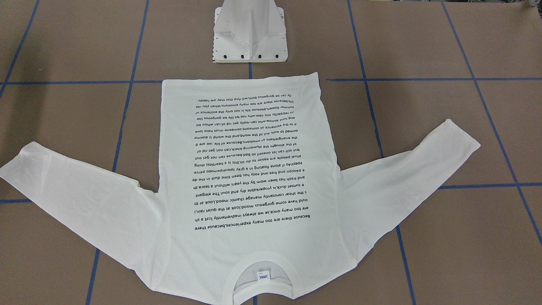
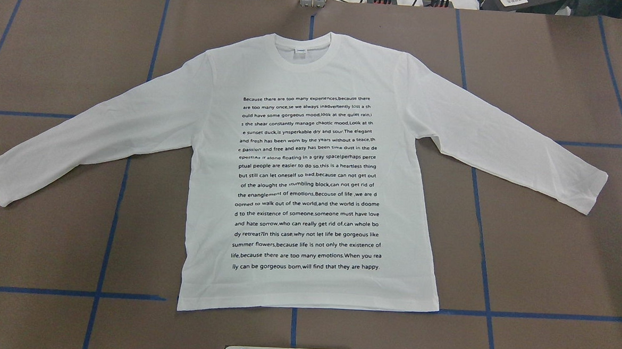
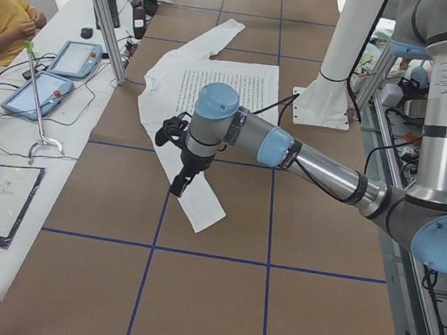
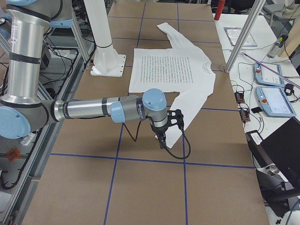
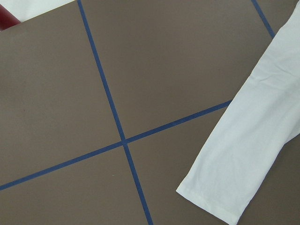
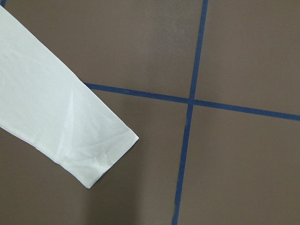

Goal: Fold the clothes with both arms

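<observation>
From the front, the T-shirt [image 1: 254, 178] is lying flat on the surface [image 1: 465, 254], sleeves spreading left and right. Overhead, its collar [image 2: 310, 42] is pointing far. In the side views the left arm [image 3: 320, 166] is hovering over the left cuff [image 3: 205, 218] and the right arm [image 4: 89, 109] over the right cuff [image 4: 174, 138]. Their jaws are wide open. The wrist views are showing both cuffs lying loose: probably light, limp cotton, best pinched there.

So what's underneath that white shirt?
Only the brown table, as far as shows. A blue tape line runs in under the shirt on one side and out the other. The shirt lies flat, but whatever it covers is hidden.
</observation>
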Available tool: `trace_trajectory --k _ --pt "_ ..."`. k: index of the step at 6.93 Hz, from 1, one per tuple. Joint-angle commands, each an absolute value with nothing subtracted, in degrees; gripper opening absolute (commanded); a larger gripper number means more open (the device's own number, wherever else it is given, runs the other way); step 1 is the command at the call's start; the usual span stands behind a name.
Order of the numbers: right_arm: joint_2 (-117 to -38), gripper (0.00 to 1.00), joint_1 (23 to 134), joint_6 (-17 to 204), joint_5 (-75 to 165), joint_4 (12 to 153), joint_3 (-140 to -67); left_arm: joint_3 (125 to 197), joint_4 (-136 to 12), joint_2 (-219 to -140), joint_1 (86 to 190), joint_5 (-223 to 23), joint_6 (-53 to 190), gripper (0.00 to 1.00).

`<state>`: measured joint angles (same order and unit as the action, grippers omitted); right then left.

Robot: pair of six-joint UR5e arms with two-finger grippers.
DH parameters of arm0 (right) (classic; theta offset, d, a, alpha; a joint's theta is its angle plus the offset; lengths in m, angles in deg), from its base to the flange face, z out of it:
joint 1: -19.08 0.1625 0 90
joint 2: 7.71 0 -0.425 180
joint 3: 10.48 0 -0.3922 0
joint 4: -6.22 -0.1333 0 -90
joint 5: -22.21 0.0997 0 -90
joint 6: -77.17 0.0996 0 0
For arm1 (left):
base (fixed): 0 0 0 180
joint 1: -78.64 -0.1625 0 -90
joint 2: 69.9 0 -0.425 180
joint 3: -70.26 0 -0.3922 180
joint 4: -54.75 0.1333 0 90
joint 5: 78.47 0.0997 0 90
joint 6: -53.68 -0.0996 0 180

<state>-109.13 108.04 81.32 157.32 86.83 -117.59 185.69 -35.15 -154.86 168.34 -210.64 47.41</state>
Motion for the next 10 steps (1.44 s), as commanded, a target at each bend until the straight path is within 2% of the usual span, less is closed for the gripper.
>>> trace_trajectory --k 1,3,4,6,10 --pt "-112.4 1.0 104.1 101.1 157.6 69.0 -113.4 185.7 -35.2 -154.7 168.5 -210.7 47.4 1.0" --pt "-114.0 0.98 94.5 122.1 151.5 48.6 -107.2 185.7 -35.2 -154.5 168.5 -210.7 47.3 1.0" --pt "-114.6 0.96 90.2 128.5 147.9 43.3 -105.8 185.7 -35.2 -154.5 168.5 -210.7 47.3 1.0" --pt "-113.8 0.94 80.7 138.1 138.0 42.3 -105.7 185.8 -35.3 -154.4 168.5 -210.7 47.3 1.0" --pt "-110.7 0.9 73.1 143.4 132.0 42.3 -104.2 185.7 -35.3 -154.0 168.6 -210.7 47.1 1.0"
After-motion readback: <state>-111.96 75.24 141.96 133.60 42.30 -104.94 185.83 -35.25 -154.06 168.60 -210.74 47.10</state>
